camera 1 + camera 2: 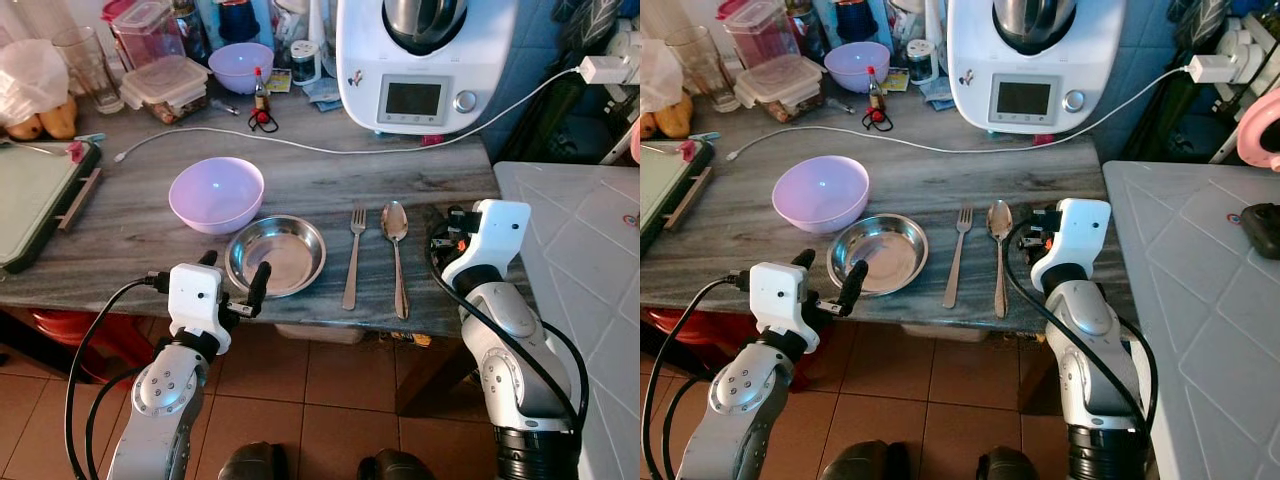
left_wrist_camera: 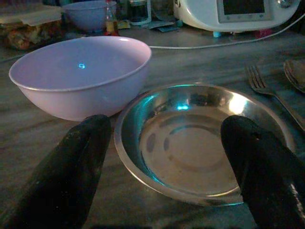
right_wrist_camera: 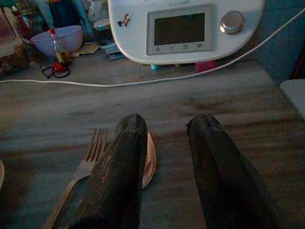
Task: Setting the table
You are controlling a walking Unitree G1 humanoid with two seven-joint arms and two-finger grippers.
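A shallow steel dish sits near the table's front edge. A lilac bowl stands just behind it and to its left. To the dish's right, a fork and a spoon lie side by side. My left gripper is open at the table edge. In the left wrist view its fingers stand either side of the dish's left rim without touching it. My right gripper is open just right of the spoon and holds nothing.
A white kitchen machine stands at the back, and a separate cable trails across the table. Behind are another lilac bowl, food containers and a glass. A green tray is at the left and a white surface at the right.
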